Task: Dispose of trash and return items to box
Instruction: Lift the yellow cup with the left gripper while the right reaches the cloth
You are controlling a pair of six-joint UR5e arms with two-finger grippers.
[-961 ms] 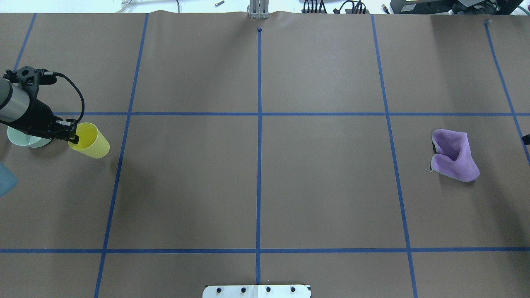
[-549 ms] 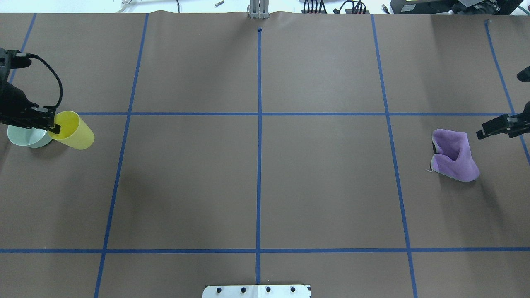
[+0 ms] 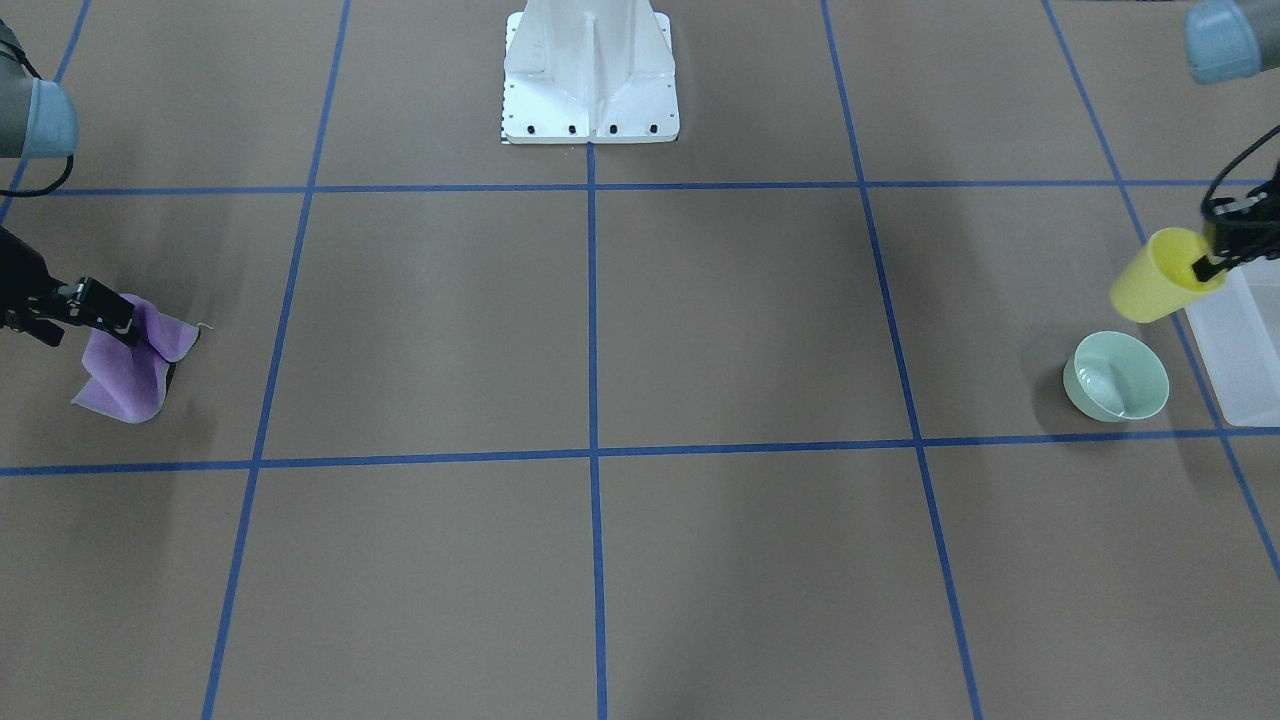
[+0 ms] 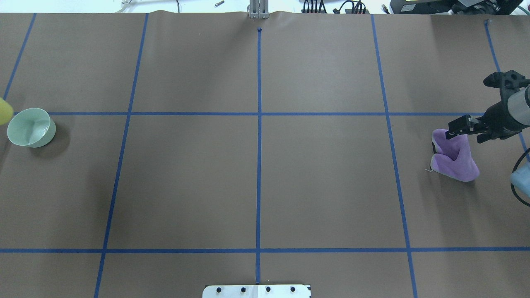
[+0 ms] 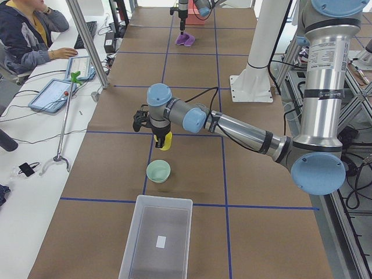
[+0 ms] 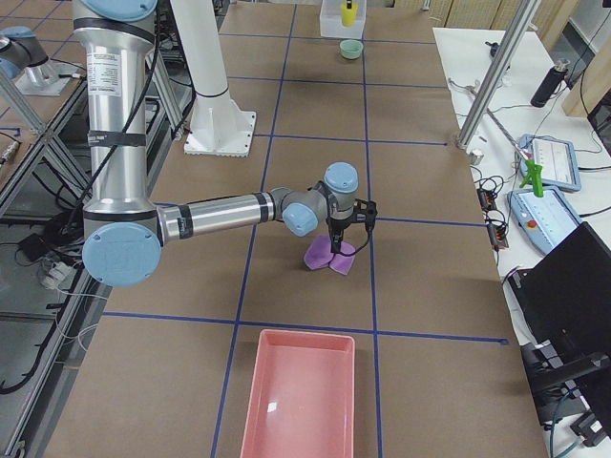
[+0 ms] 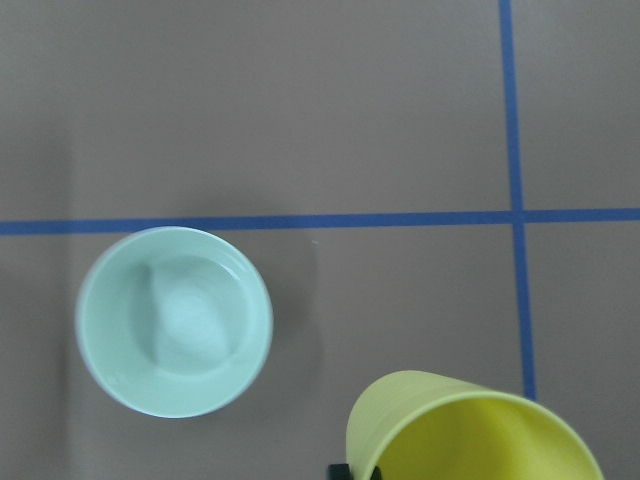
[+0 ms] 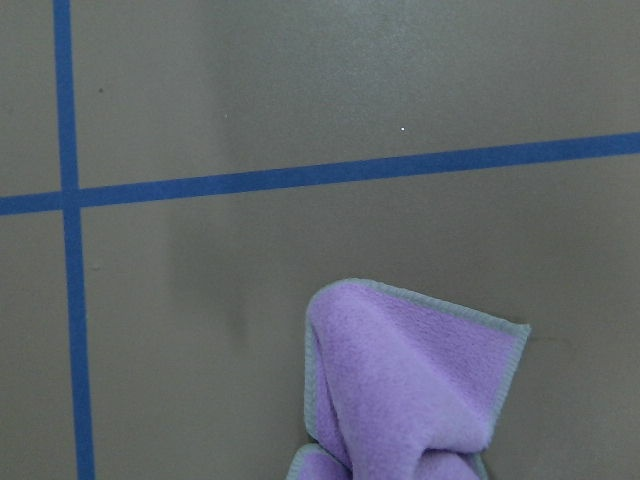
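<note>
My left gripper (image 3: 1212,262) is shut on the rim of the yellow cup (image 3: 1160,277) and holds it tilted above the table, at the edge of the frosted box (image 3: 1245,350). Only a sliver of the cup (image 4: 1,112) shows in the overhead view. The mint-green bowl (image 4: 31,127) stands upright on the table beside the cup and near the box (image 5: 157,238); it also shows in the left wrist view (image 7: 175,320). My right gripper (image 4: 455,126) hangs open just over the top of a crumpled purple cloth (image 4: 454,156).
A pink tray (image 6: 296,391) lies on the table at the robot's right end, beyond the cloth (image 6: 329,256). The white robot base (image 3: 590,75) stands at the middle of the table's robot side. A person sits by the table's far side (image 5: 29,35).
My left arm has carried the yellow cup left, past the bowl and almost out of the overhead view. My right arm has come in from the right edge to above the purple cloth.
</note>
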